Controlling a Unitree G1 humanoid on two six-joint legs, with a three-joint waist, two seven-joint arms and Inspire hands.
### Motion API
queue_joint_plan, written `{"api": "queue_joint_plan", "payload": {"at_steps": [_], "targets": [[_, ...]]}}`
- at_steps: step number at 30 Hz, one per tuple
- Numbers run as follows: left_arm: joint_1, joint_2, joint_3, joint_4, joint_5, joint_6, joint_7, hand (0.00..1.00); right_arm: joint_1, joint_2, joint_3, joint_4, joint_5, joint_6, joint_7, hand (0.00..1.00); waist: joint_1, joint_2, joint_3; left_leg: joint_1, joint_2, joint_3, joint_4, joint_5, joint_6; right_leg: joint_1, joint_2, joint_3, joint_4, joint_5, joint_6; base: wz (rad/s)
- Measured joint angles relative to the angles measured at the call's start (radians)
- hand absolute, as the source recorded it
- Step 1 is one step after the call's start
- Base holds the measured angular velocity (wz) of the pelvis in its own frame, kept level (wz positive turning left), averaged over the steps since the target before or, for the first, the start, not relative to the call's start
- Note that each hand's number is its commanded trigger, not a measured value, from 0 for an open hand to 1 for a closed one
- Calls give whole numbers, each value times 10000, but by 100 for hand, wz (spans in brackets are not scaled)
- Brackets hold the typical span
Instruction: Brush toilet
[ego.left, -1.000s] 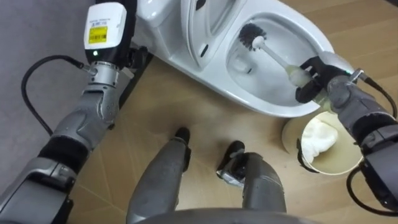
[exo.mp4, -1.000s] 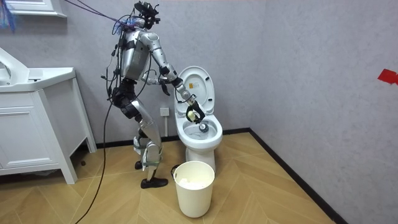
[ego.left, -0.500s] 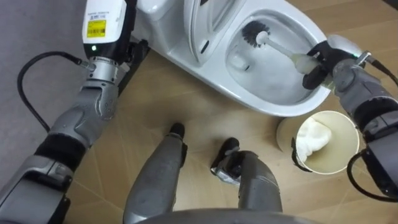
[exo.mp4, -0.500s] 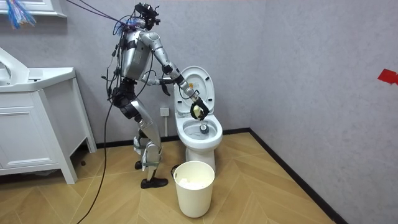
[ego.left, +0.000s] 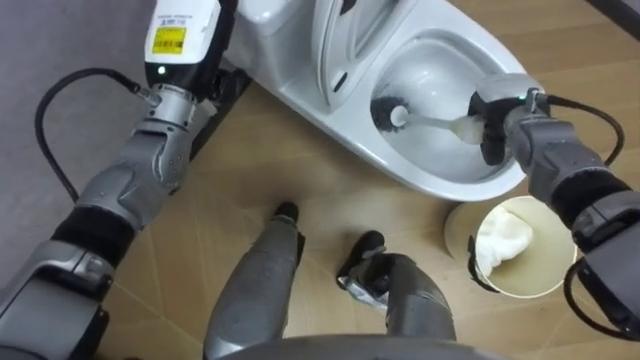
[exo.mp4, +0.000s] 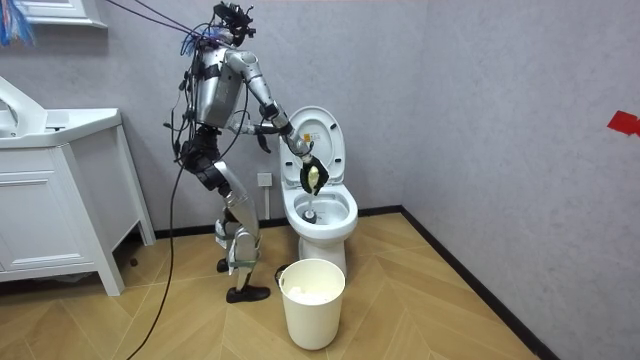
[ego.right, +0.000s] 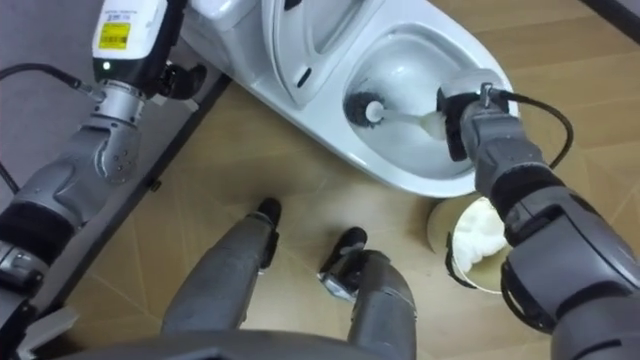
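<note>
Brush (ego.left: 428, 122), dark round bristles in glossy white toilet bowl (ego.left: 440, 182), pale handle gripped by right hand (ego.left: 498, 122)

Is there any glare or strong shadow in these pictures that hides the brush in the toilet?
Left eye view: only soft shine on the toilet bowl, no harsh glare; the dark-headed brush stands out plainly, held by the right hand, fingers curled round its handle. Room view: even light, no strong shadows.

The right arm comes in from the lower right and stretches forward, forearm straight. The dark right hand (ego.left: 495, 125) is curled round a pale translucent brush handle (ego.left: 435, 122). The left arm reaches up along the left side, elbow slightly bent. The fingers of the white-backed left hand (ego.left: 185, 35) are hidden.
</note>
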Motion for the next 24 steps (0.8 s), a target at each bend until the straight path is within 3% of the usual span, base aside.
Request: {"api": "queue_joint_plan", "payload": {"at_steps": [2,3,10,12,15,17,19,24], "targets": [[113,-1,-269,0,-383,20,3,0,285,-3,-3,-8,-9,194,-58,100,2,241,-123,20,-15,-50,-63,10,-2,70,-7,-97,-112,-5,7,4],[157,-2,-291,-1,-430,21,5,0,341,-4,-3,-15,-15,209,-95,100,1,270,-140,38,-19,-49,-77,10,-2,77,-11,-97,-114,-11,12,0],[334,-47,-419,-73,-612,-2,199,0,366,-201,190,130,115,206,-365,100,112,275,-136,134,34,-86,-219,24,-36,199,77,-80,-272,-31,-2,1],[331,-40,-473,-99,-612,3,336,0,137,-195,289,515,408,137,-617,100,132,197,-90,147,34,-87,-289,26,-37,197,73,-79,-284,-35,5,4],[349,-1,-518,-362,-612,51,606,0,-320,-197,265,1345,1533,-262,-1018,100,146,-47,53,81,23,-94,-342,43,-52,85,51,-53,-219,-71,12,5],[412,61,-499,-685,-523,97,868,0,-522,-192,-256,1759,2427,-424,-1283,100,125,-206,144,-116,-21,-96,-302,45,-50,-121,-35,-81,-75,-85,2,5],[423,78,-492,-767,-361,112,994,0,-686,-194,-609,2095,2682,-471,-1503,100,126,-279,185,-215,-78,-88,-294,64,-18,-259,-100,-49,7,-94,12,0],[327,131,-313,-924,26,163,1084,0,-1115,-639,-1269,2381,1739,-787,-1899,100,-38,-452,270,-587,-187,-112,31,71,-2,-613,-228,13,343,-166,65,4]]}}
